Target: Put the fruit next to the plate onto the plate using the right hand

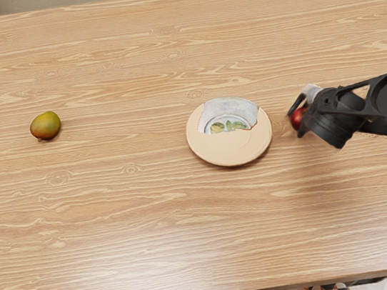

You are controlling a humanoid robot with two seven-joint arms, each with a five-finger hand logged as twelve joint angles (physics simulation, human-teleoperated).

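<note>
Key relation: red fruit (296, 118) lies just right of the plate (232, 152), in the gap between plate rim and right hand (327, 117). It is apart from the rim, not touching it. The plate lies to the picture's left of the fruit, so the carry runs leftward across that short gap.

Fruit shape: only a small red patch shows and the rest is masked by the hand. It looks roundish, w/ no long axis discernible.

Hand nearer: the right, by a wide margin. L arm is out of shot.

R arm pose: forearm enters from the right edge, roughly level across the table (190, 225), w/ the hand pointing toward the plate.

Hand state: fingers (309, 92) curl round the fruit, one pale-tipped digit over its top. This appears to be a closed grasp, though the hand's bulk hides the contact and I can't confirm whether the fruit is off the table.

Plate: a white item w/ green markings (226, 113) occupies the rear half; the front half is bare, so it is the likely set-down area.

Other: a mango (45, 125) sits far left, well apart from the plate, so I judge it not the target.

Status: fruit not yet on plate.
</note>
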